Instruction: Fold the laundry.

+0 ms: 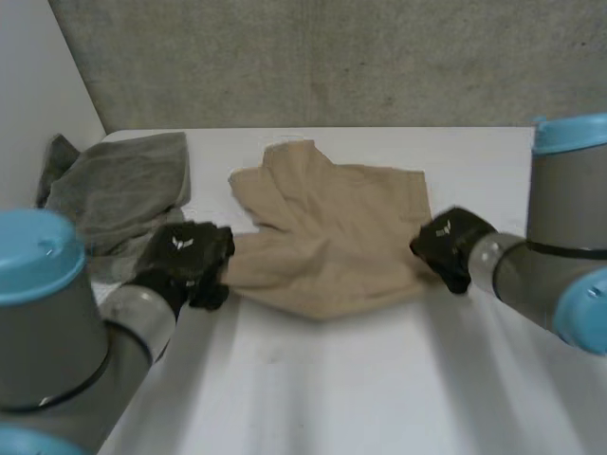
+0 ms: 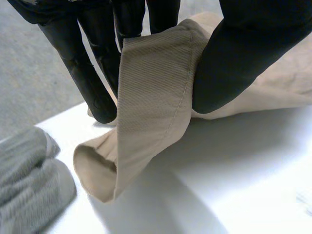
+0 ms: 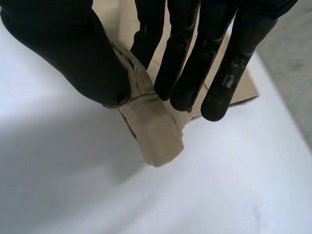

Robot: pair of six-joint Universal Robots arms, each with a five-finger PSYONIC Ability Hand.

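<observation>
Both side edges of the tan, fine-ribbed cloth garment (image 1: 332, 223) are gripped as it lies rumpled in the middle of the white table (image 1: 379, 379). The left hand (image 1: 185, 258) pinches a hemmed, tube-like end at the garment's left edge between thumb and fingers, with the hem standing up off the table, and the right hand (image 1: 448, 245) squeezes a bunched fold at the right edge between thumb and fingers. Beyond the left hand, a crumpled grey towel-like cloth (image 1: 123, 190) sits near the garment, towards the table's far left corner.
</observation>
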